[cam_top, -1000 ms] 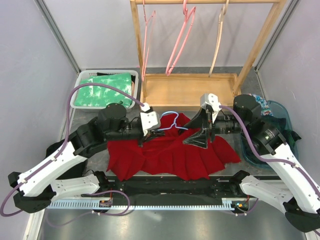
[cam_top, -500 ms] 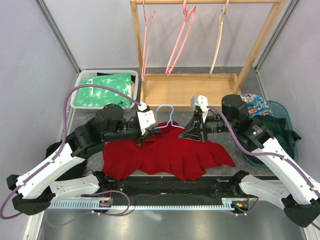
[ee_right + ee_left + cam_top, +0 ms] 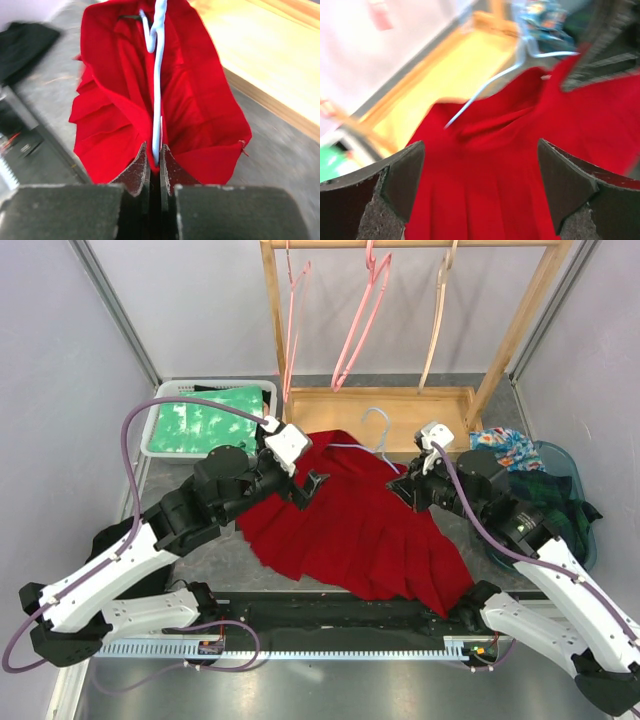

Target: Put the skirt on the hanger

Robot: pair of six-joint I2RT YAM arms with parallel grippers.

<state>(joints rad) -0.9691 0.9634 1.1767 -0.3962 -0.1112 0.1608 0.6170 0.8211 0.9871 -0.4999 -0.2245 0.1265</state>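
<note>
The right fingers [image 3: 136,170] pinch the pale hanger [image 3: 158,100] inside the red skirt [image 3: 360,530]. The left fingers [image 3: 402,175] are wide apart.

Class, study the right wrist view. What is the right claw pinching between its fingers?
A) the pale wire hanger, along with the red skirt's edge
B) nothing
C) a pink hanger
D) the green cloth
A: the right claw is closed on the pale wire hanger, with the red skirt gathered around the wire.
</note>
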